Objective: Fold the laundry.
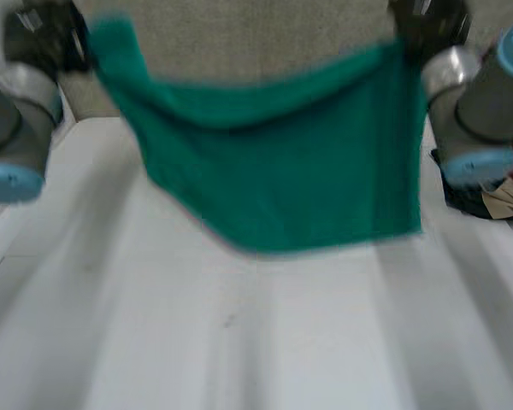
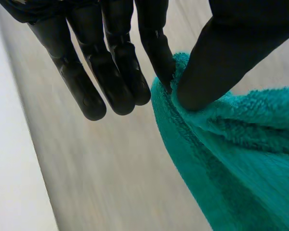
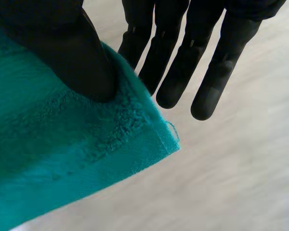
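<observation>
A teal green towel [image 1: 282, 162] hangs in the air above the white table [image 1: 239, 342], stretched between both hands, its upper edge sagging in the middle. My left hand [image 1: 43, 38] holds the towel's upper left corner; in the left wrist view the thumb [image 2: 216, 57] pinches the towel [image 2: 231, 159] against a finger. My right hand [image 1: 427, 30] holds the upper right corner; in the right wrist view the thumb [image 3: 72, 53] presses the towel's corner [image 3: 77, 159] against a finger, the other fingers [image 3: 202, 62] straight beside it.
A beige surface [image 1: 256, 34] lies behind the towel at the back. Dark and tan items [image 1: 496, 196] sit at the table's right edge, beside the right arm [image 1: 483, 111]. The left arm [image 1: 13, 137] stands at the table's left edge.
</observation>
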